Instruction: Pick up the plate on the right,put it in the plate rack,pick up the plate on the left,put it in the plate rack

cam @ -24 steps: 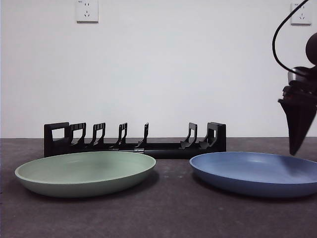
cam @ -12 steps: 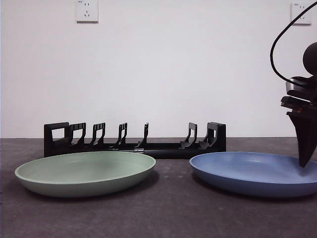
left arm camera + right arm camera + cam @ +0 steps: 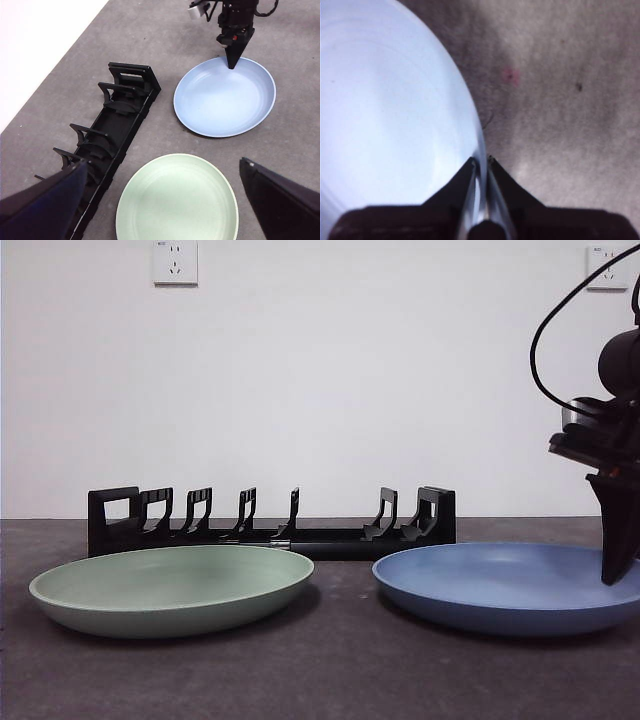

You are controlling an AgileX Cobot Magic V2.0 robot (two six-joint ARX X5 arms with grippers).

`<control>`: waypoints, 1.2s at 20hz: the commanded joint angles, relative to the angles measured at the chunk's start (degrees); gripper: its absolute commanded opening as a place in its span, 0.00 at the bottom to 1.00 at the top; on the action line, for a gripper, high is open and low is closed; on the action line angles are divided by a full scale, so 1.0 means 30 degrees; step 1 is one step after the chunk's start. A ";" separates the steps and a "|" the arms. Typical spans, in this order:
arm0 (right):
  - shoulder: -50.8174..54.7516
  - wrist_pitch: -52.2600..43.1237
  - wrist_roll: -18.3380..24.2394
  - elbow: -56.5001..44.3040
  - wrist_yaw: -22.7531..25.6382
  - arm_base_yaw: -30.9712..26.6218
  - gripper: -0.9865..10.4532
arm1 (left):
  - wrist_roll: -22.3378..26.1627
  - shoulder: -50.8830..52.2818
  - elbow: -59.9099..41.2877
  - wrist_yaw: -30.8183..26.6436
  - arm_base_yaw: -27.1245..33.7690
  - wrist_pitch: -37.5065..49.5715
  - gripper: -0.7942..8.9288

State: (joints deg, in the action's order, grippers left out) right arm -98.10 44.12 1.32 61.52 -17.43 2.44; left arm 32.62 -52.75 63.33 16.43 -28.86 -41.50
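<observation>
Right gripper (image 3: 481, 161) is pinched tight on the blue plate's (image 3: 225, 97) outer rim, one jaw inside, one outside. Plate lies flat on the table; the plate rack (image 3: 272, 525) sits past its far side, long axis crosswise. Left gripper (image 3: 160, 200) waits wide open, holding nothing, above the green plate (image 3: 177, 200).

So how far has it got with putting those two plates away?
Nothing is stowed yet: the plate rack holds no plates. In hand: the right gripper has its jaws closed on the rim of the blue plate, which sits on the table. Left to do: lift and rack it, then the green plate. The left gripper waits open above.
</observation>
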 commanded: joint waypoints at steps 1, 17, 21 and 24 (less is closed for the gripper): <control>0.0073 0.0845 0.0350 0.0612 0.0284 0.0058 0.08 | 0.0357 0.0000 0.0000 -0.0015 -0.0044 0.0036 0.70; 0.1639 0.6346 -0.0984 1.2378 -0.3490 0.4386 0.08 | 0.4364 -0.0175 0.0000 -0.5982 -0.1872 -0.0882 0.70; 0.1392 0.5719 -0.1610 1.2451 -0.3570 0.6572 0.08 | 0.5297 -0.0211 0.0000 -0.5996 -0.2616 -0.1188 0.70; 0.1348 0.5712 -0.1821 1.2451 -0.3971 0.7191 0.08 | 0.6725 -0.0306 0.0000 -0.6586 -0.3512 -0.1785 0.70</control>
State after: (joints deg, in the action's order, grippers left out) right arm -93.65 61.69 -3.14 98.67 -28.75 23.81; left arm 50.46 -53.54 63.33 -3.14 -39.24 -46.83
